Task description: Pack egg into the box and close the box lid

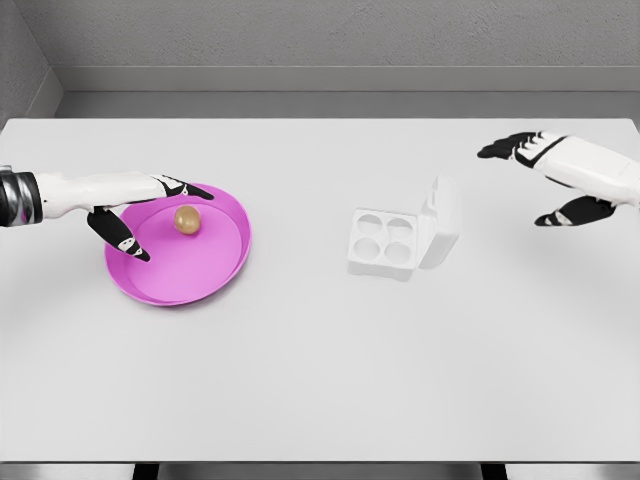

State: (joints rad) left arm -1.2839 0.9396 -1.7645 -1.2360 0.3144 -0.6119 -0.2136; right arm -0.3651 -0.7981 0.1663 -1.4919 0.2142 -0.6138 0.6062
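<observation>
Left hand [135, 205] spread open over pink plate [215, 275], beside egg [186, 219].

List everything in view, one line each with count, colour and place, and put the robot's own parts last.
table: one, white, fills most of the view.
plate: one, pink, left part of the table.
egg: one, brown, lying on the plate.
box: one, white, right of centre, four empty cups, lid standing open on its right side.
left hand: one, white and black, fingers spread over the plate beside the egg.
right hand: one, white and black, open, above the table's far right.
</observation>
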